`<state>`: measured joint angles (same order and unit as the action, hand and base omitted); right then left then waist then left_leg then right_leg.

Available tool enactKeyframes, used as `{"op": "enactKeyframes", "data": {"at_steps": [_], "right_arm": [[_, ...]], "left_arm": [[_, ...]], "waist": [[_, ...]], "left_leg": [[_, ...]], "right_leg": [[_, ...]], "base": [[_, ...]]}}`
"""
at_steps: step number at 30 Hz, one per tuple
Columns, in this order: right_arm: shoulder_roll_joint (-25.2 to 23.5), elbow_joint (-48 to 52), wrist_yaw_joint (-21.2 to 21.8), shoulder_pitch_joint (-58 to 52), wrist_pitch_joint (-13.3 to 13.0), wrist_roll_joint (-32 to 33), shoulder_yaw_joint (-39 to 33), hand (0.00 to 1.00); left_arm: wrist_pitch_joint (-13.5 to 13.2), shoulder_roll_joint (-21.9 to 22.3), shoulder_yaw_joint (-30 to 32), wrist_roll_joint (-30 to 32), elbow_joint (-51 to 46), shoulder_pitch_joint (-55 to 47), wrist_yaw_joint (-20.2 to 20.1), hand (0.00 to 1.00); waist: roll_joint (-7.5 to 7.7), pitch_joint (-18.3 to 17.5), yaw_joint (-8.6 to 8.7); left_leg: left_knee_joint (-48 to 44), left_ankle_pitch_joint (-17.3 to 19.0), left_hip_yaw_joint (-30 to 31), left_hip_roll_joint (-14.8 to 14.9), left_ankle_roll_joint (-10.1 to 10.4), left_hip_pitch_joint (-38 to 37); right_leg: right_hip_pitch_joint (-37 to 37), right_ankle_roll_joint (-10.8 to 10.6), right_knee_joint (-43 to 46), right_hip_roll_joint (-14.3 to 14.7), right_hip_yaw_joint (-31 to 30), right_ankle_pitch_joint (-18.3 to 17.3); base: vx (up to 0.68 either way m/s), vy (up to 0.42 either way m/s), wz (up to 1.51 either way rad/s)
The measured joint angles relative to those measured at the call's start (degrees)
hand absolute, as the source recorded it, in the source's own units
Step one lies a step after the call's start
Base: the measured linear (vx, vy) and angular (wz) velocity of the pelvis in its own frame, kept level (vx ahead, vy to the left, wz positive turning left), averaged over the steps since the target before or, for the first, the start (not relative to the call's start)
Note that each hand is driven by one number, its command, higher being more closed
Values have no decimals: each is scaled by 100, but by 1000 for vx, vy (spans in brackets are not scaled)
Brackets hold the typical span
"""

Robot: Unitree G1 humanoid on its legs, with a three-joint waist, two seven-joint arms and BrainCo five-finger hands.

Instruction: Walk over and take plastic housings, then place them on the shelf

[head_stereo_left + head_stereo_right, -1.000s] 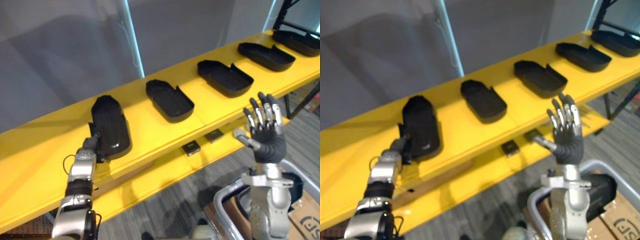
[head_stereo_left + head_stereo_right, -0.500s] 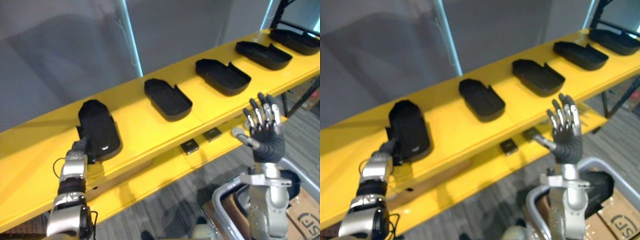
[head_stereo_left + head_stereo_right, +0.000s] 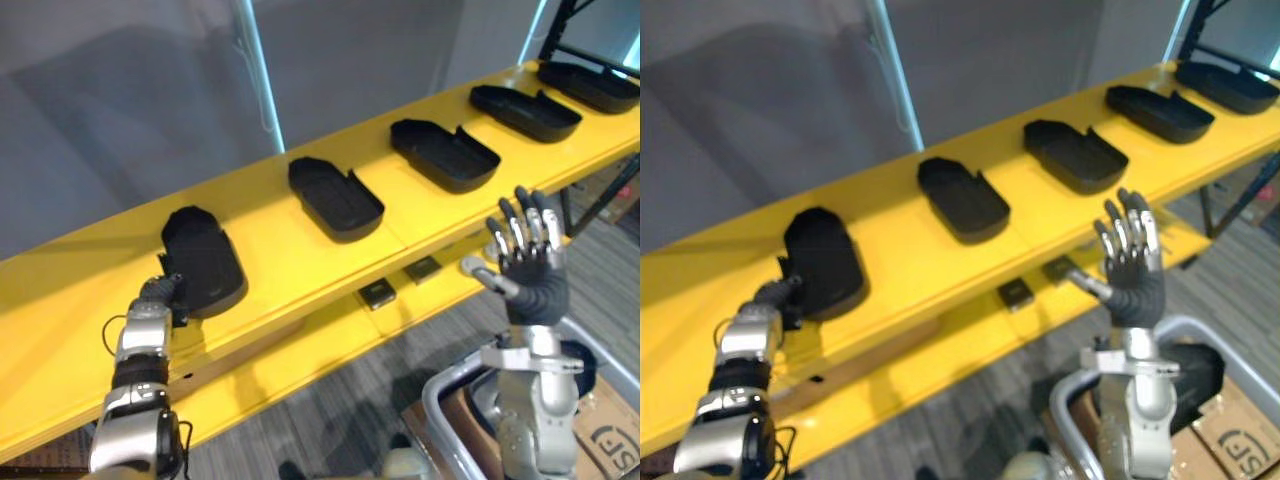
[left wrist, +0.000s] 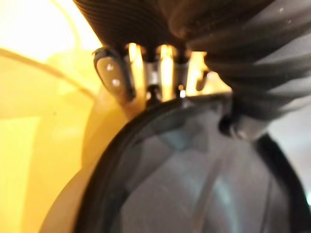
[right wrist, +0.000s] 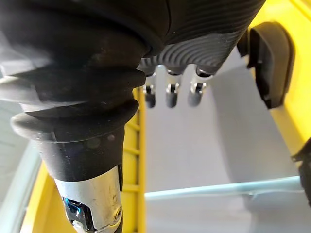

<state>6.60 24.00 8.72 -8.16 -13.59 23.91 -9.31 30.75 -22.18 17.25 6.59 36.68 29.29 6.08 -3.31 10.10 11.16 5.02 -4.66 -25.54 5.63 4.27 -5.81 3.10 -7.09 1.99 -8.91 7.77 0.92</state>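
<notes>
A black plastic housing [image 3: 205, 262] lies on the yellow shelf [image 3: 280, 262] at the left end of a row. My left hand [image 3: 156, 297] is at its near end. In the left wrist view its fingers [image 4: 112, 77] reach out straight past the housing's rim [image 4: 146, 116], and the thumb rests against that rim. My right hand [image 3: 530, 282] is raised in front of the shelf's edge, open, fingers spread upward and holding nothing.
Several more black housings [image 3: 335, 195] [image 3: 445, 152] [image 3: 525, 110] lie in a row along the shelf to the right. Two small black parts [image 3: 380, 293] sit on the lower yellow shelf. A grey bin [image 3: 447, 400] and a cardboard box [image 3: 610, 440] stand at lower right.
The left housing has gone from tilted to lying flat on the shelf. The left hand's fingers have uncurled from it. The right hand has stayed raised.
</notes>
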Motion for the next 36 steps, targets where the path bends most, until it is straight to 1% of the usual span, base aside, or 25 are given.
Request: {"op": "enactKeyframes", "data": {"at_steps": [3,6,7,8,9,11,12,13,14,15,18,20,21,23,24,26,27,28,29,30,32,33,34,35,36], "right_arm": [[1,0,0,0,0,0,13,0],[4,0,0,-5,0,0,64,0],[4,0,1,-6,-1,0,72,0],[4,0,2,-11,-3,1,83,0],[4,0,3,-18,-4,1,87,0],[4,0,12,-42,-12,3,103,0],[4,-1,14,-66,-18,5,103,0],[5,-4,14,-72,-18,6,103,0],[6,-9,14,-75,-39,7,104,0],[7,-33,20,-75,-104,7,115,0],[16,-59,28,-120,-191,8,122,0],[59,-77,44,-223,-261,9,217,0],[59,-84,49,-238,-267,9,240,0],[59,-93,49,-272,-293,9,285,0],[59,-93,46,-278,-293,9,288,0],[60,-93,-14,-288,-294,7,297,0],[60,-93,-32,-288,-293,7,301,0],[60,-94,-129,-288,-285,7,328,0],[58,-105,-193,-287,-237,1,334,0],[58,-112,-253,-288,-200,-7,337,0],[40,-206,-471,-289,-124,-25,362,0],[31,-225,-511,-288,-113,2,366,0],[1,-238,-519,-288,-108,3,392,0],[-25,-237,-520,-284,-109,2,414,0],[-77,-237,-570,-273,-111,-15,467,0]], "left_arm": [[-101,0,-3,-149,1,0,212,0],[-353,0,-3,-409,-1,0,555,0],[-472,2,-4,-451,-1,0,726,0],[-580,2,-1,-451,-2,0,911,0],[-633,1,1,-453,-2,0,980,0],[-808,1,7,-445,-12,0,1261,0],[-940,0,33,-427,-35,0,1476,0],[-1003,0,63,-423,-94,0,1640,0],[-1142,-1,94,-399,-190,0,1901,0],[-1279,-2,192,-379,-293,0,2136,0],[-1495,-66,299,-332,-428,0,2576,0],[-1729,-182,334,-188,-478,0,3020,0],[-1786,-192,395,-148,-521,0,3101,0],[-2037,-230,579,-94,-716,-1,3413,0],[-2099,-230,630,-93,-771,-1,3455,0],[-2556,-230,702,-115,-933,-5,3699,0],[-2691,-230,703,-145,-985,-8,3753,0],[-2963,-229,724,-191,-1155,-45,3844,0],[-3226,-224,769,-229,-1538,-171,3891,0],[-3361,-219,787,-254,-1819,-275,3893,0],[-3791,-139,802,-451,-3046,-738,3866,0],[-3904,-51,825,-457,-3382,-874,3860,0],[-4079,244,899,-456,-4080,-1249,3832,0],[-4118,423,906,-460,-4424,-1466,3815,0],[-4260,824,872,-483,-4991,-1892,3705,0]], "waist": [[9,2,1],[19,9,5],[27,13,6],[36,16,10],[40,14,12],[46,11,14],[46,11,14],[46,11,14],[46,11,13],[46,10,15],[46,10,18],[46,10,18],[47,9,19],[46,5,7],[46,4,-1],[46,-4,-37],[45,-11,-48],[48,-44,-63],[51,-105,-65],[55,-138,-63],[51,-252,-70],[44,-264,-94],[22,-332,-152],[6,-371,-186],[-11,-403,-247]], "left_leg": [[0,0,1,1,0,5],[-1,0,3,0,0,9],[-2,0,4,0,0,13],[-2,0,6,0,0,19],[-2,0,7,0,0,21],[-2,0,8,-1,0,26],[-2,0,11,-1,0,31],[-2,0,13,0,0,37],[-2,0,16,0,0,42],[-2,0,15,0,0,42],[-2,0,16,1,0,42],[-2,0,15,2,0,42],[-2,0,15,2,0,41],[-2,0,17,1,0,36],[-1,0,17,1,0,31],[-1,0,23,1,0,24],[0,0,24,1,0,24],[0,0,24,1,0,29],[2,0,31,0,0,43],[2,0,36,-1,0,49],[1,-1,135,-8,0,86],[1,-1,157,-9,0,78],[1,-1,190,-15,0,80],[1,-1,220,-17,0,86],[1,-3,328,-23,3,75]], "right_leg": [[-5,0,-1,1,0,0],[-7,0,-5,1,1,0],[-8,0,-7,1,2,0],[-11,0,-9,1,4,0],[-12,1,-10,1,4,1],[-13,1,-14,1,6,1],[-13,1,-18,2,9,1],[-16,1,-21,2,11,1],[-18,2,-22,3,13,2],[-18,2,-23,3,14,2],[-17,3,-24,4,15,2],[-17,5,-24,5,15,4],[-17,6,-24,5,15,4],[-9,7,-24,4,16,5],[-5,7,-24,4,17,6],[6,8,-25,3,22,7],[7,8,-27,2,23,7],[7,10,-40,2,25,11],[6,9,-60,3,34,17],[6,8,-66,2,39,17],[38,8,-78,-8,160,18],[65,8,-86,-10,180,18],[104,7,-127,-14,223,18],[121,7,-141,-16,268,18],[223,8,-182,-19,358,16]], "base": [[0,0,0],[0,0,0],[0,0,0],[0,0,0],[0,0,0],[0,0,0],[0,0,0],[0,0,0],[0,0,0],[0,0,0],[0,0,0],[0,0,0],[0,0,0],[0,0,0],[0,0,0],[0,0,0],[0,0,0],[0,0,0],[0,0,0],[0,0,6],[22,4,18],[33,10,21],[21,8,14],[22,6,27],[15,3,37]]}}
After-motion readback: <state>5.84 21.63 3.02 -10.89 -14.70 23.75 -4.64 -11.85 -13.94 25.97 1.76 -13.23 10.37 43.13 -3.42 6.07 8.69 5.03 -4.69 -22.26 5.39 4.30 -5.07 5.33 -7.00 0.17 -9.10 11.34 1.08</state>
